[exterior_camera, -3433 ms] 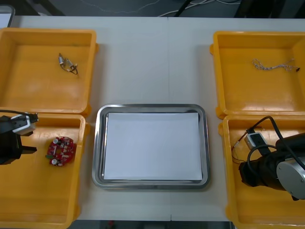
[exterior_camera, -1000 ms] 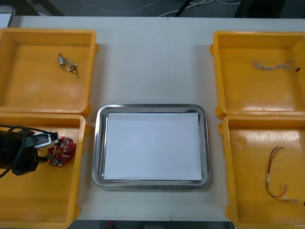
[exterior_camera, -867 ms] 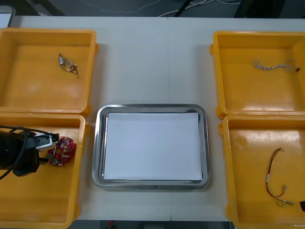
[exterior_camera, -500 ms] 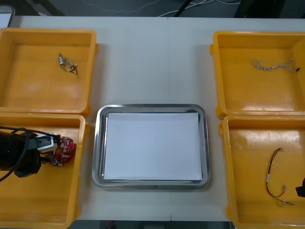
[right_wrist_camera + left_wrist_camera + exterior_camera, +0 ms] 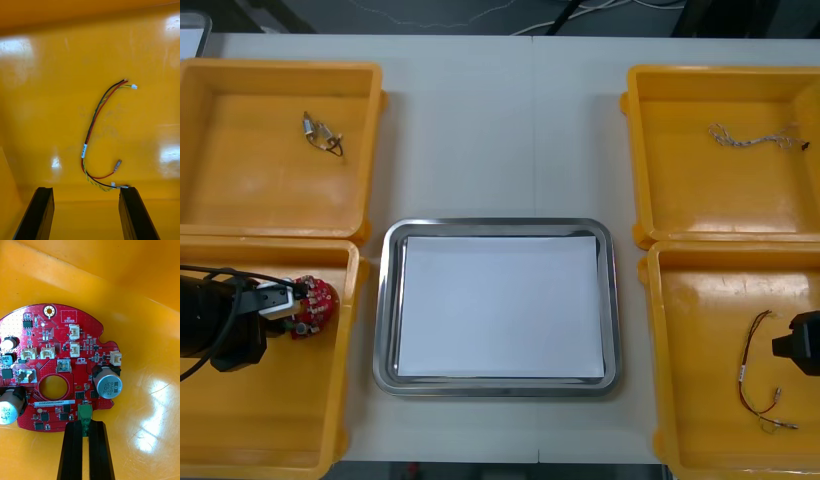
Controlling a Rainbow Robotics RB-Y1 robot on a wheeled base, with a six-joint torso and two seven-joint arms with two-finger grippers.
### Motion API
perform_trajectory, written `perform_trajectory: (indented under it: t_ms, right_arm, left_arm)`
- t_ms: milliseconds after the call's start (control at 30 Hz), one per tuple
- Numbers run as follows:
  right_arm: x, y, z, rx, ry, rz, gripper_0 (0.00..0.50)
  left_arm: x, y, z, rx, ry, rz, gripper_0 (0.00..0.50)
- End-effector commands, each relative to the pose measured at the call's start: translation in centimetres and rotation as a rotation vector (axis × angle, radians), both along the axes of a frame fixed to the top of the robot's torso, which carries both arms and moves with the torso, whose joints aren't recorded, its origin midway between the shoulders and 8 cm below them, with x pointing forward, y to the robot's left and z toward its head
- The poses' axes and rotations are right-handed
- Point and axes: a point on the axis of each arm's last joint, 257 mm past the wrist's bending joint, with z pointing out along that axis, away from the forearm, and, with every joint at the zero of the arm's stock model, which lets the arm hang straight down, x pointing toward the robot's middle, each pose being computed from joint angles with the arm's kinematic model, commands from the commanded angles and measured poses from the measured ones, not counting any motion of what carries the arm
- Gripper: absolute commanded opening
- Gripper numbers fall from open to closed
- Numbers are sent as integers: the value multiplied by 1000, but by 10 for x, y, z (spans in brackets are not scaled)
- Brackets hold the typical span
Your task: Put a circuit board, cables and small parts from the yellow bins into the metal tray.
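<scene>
Circuit board (image 5: 311,303): round, red, in the lower-left bin (image 5: 270,420), at mid-left of the front frame, close to that bin's tray-side wall. Left gripper (image 5: 290,301) is clamped on it. In the left wrist view the two black fingers (image 5: 73,450) sit nearly together, pinching the green connector on the edge of the circuit board (image 5: 56,367). The component side faces the camera, with silver capacitors, white sockets and a centre hole. Can't tell whether the board is off the bin floor. The left arm reaches in from the left edge of the frame, black cable looped over it.

Red and yellow cable (image 5: 743,372): loose curve on the floor of the lower-right bin (image 5: 700,400), at lower right of the frame. Right gripper (image 5: 800,342) shows at the right edge, over that bin and just beside the cable. In the right wrist view it is released: fingers (image 5: 42,213) stand wide apart, nothing between them. The cable (image 5: 84,150) lies flat ahead of them, its near end right by one fingertip, white plug at the far end.

Tray (image 5: 385,310): centre of the frame between the bins, shiny rim, white inside, nothing in it.

Upper-left bin (image 5: 250,180): small metal parts (image 5: 323,135), clustered. Upper-right bin (image 5: 700,190): twisted pale cable (image 5: 752,137), lying across the floor near the far wall.

All four bins and the tray sit on the light table (image 5: 500,130).
</scene>
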Motion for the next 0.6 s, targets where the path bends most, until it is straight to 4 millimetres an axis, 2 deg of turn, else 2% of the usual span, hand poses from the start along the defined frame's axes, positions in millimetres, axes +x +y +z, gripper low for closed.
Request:
perform_trajectory:
  t_ms: [33, 200, 467, 600]
  right_arm:
    - [5, 19, -7, 46, 24, -69, 500]
    - [7, 22, -20, 57, 48, -123, 500]
    - [14, 8, -37, -25, 51, -164, 500]
    - [15, 5, -48, -60, 52, -169, 500]
  left_arm:
    - [-8, 1, -4, 2, -9, -34, 0]
    - [-9, 17, 10, -4, -3, 1, 0]
    - [-17, 36, 25, -28, 2, 52, 0]
    - [-23, 46, 42, -25, -17, 66, 0]
